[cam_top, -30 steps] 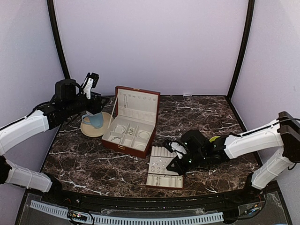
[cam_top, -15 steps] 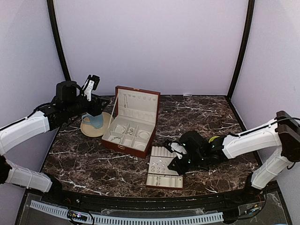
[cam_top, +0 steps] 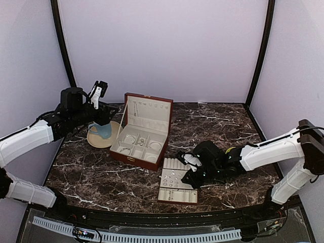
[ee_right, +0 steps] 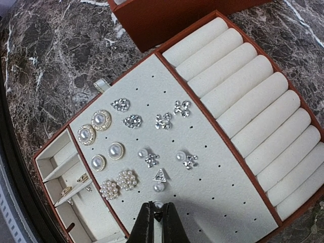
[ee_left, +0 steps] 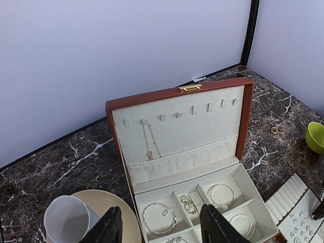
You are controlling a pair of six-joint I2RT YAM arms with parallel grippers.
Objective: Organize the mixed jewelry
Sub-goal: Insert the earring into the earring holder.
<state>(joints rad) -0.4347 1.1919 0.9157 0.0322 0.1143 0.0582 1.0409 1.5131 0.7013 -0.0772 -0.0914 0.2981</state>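
Shut tight, the jaws of my right gripper (ee_right: 155, 215) hang low over the pin pad of the cream tray (ee_right: 223, 192). A tiny glinting speck sits right at their tips, and I cannot tell whether I am gripping it. Just past the tips the mixed jewelry (ee_right: 152, 152) begins. There are pearl studs (ee_right: 101, 120) to my left and small crystal studs (ee_right: 163, 120) further up the pad, each lying apart from its neighbours. A narrow side compartment (ee_right: 55, 167) at the tray's left end holds two tiny gold pieces (ee_right: 73, 185). Beyond the pad run the bare ring rolls (ee_right: 243, 86), and past them the reddish-brown wall of the jewelry box (ee_right: 167, 20).

My left gripper (ee_left: 161, 218) has its jaws apart with nothing between them, hovering near the open box. Nearest, at lower left, a pale mug (ee_left: 66, 220) stands on a cream saucer (ee_left: 109, 200). The box's cream compartments hold several silvery bracelets (ee_left: 159, 217) and a small tangle of chain (ee_left: 188, 203). Further back a thin necklace (ee_left: 148, 142) hangs from a hook in the raised lid (ee_left: 202, 114). Off to the right, small loose rings (ee_left: 275, 130) lie on the marble table (ee_left: 61, 157), near a green bowl (ee_left: 316, 136).
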